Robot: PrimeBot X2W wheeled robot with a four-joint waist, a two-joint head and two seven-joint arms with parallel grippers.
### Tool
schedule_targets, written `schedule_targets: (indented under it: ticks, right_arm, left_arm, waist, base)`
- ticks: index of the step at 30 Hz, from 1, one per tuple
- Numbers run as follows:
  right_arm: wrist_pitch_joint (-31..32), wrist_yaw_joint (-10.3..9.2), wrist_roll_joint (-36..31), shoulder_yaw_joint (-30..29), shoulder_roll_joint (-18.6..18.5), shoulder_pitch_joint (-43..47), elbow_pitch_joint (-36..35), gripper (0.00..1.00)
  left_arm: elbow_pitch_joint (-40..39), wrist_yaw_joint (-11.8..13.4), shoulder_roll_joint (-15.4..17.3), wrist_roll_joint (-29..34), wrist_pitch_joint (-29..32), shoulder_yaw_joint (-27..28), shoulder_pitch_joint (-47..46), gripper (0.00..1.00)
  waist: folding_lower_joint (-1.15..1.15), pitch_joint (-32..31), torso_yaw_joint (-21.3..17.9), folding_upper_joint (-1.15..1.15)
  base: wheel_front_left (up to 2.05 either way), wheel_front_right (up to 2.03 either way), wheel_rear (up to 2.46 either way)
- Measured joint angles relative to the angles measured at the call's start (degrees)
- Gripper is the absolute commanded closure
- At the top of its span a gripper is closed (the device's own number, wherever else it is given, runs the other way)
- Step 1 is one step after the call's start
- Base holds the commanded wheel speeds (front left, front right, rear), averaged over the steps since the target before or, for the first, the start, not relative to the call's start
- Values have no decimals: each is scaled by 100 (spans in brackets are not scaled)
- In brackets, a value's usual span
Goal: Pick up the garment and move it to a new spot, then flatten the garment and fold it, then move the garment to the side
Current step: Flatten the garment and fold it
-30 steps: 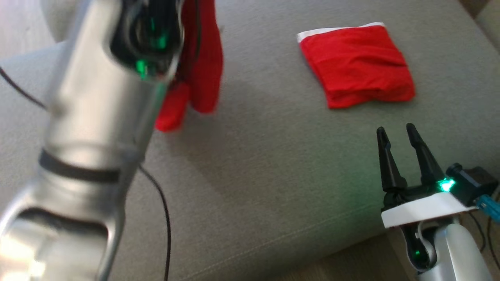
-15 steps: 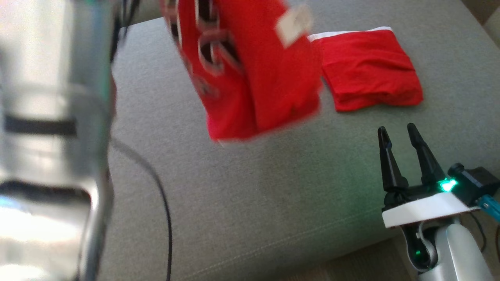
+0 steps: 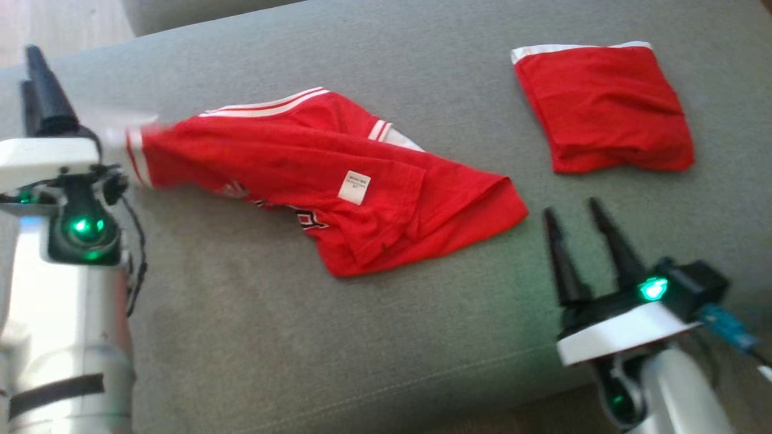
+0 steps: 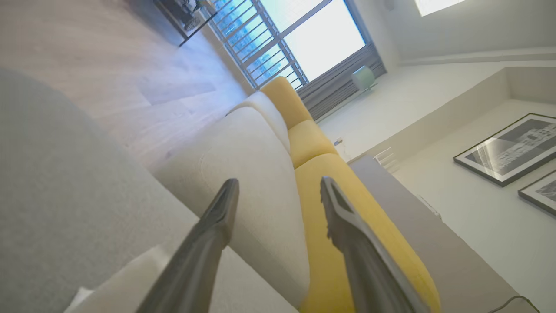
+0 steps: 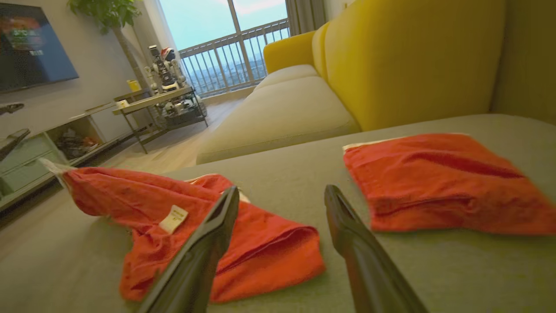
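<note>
The red garment (image 3: 338,187) with white trim and a small white tag lies crumpled on the grey cushion (image 3: 386,337), and it also appears in the right wrist view (image 5: 195,226). Its left end is blurred and reaches close to my left gripper (image 3: 39,66), which stands at the far left, fingers pointing up. The left gripper (image 4: 279,182) is open with nothing between its fingers. My right gripper (image 3: 572,208) stands open at the lower right, just right of the garment's near corner. In its own view the right gripper (image 5: 281,190) is empty.
A second red cloth (image 3: 603,102), folded square, lies at the back right (image 5: 443,182). The cushion's front edge (image 3: 422,392) runs along the bottom. A yellow sofa back (image 5: 408,56) and a cream seat (image 5: 282,117) stand beyond. A black cable (image 3: 136,241) hangs by my left arm.
The garment hung in the air from my raised left gripper; that gripper has opened and the garment now lies on the cushion. The left arm swung down to the left. The camera shifted slightly.
</note>
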Motion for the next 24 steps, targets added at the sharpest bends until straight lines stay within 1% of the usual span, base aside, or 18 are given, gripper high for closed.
schedule_targets:
  ticks: [2, 4, 6, 7, 10, 12, 16, 18, 20, 24]
  right_arm:
    - [0, 0, 144, 275, 1, 4, 115, 0]
    - [0, 0, 472, 533, -1, 8, 266, 0]
    - [0, 0, 660, 808, -10, 4, 461, 0]
    - [1, 0, 864, 1156, -13, -37, 709, 0]
    - [1, 0, 1411, 1496, -16, -186, 1102, 0]
    - [1, 0, 1696, 1600, -29, -393, 1361, 0]
    - [1, 0, 2167, 1716, -57, -893, 1780, 0]
    - [1, 0, 2425, 1827, -66, -1084, 2031, 0]
    - [1, 0, 2616, 1855, -62, -1194, 2279, 0]
    - [1, 0, 2840, 1538, -74, -1343, 2643, 0]
  left_arm:
    - [-300, -167, 15, 292, 1, 168, 130, 0]
    - [-767, -282, 49, 778, 0, 327, 392, 0]
    - [-1302, -372, 51, 1362, 0, 399, 805, 0]
    - [-1819, -427, -57, 1974, 0, 416, 1326, 0]
    - [-2424, -539, -311, 2702, 0, 387, 2058, 0]
    - [-2788, -598, -446, 3075, 0, 320, 2426, 0]
    - [-3308, -708, -505, 3563, 0, 54, 2900, 0]
    - [-3487, -694, -504, 3661, 1, -137, 3083, 0]
    - [-3640, -568, -504, 3671, 1, -391, 3247, 0]
    - [-3860, -343, -503, 3819, 1, -849, 3509, 0]
  waist:
    - [0, 12, 83, 0]
    - [0, 28, 182, 0]
    - [0, 53, 300, 0]
    - [0, 78, 440, 0]
    - [0, 106, 663, 0]
    - [0, 123, 816, 0]
    - [0, 155, 1105, 0]
    - [0, 169, 1235, 0]
    - [0, 181, 1344, 0]
    - [0, 200, 1524, 0]
  base:
    - [0, 0, 0]
    - [0, 0, 0]
    - [0, 0, 0]
    - [0, 0, 0]
    - [0, 0, 0]
    - [0, 0, 0]
    - [0, 0, 0]
    - [0, 0, 0]
    - [0, 0, 0]
    - [0, 0, 0]
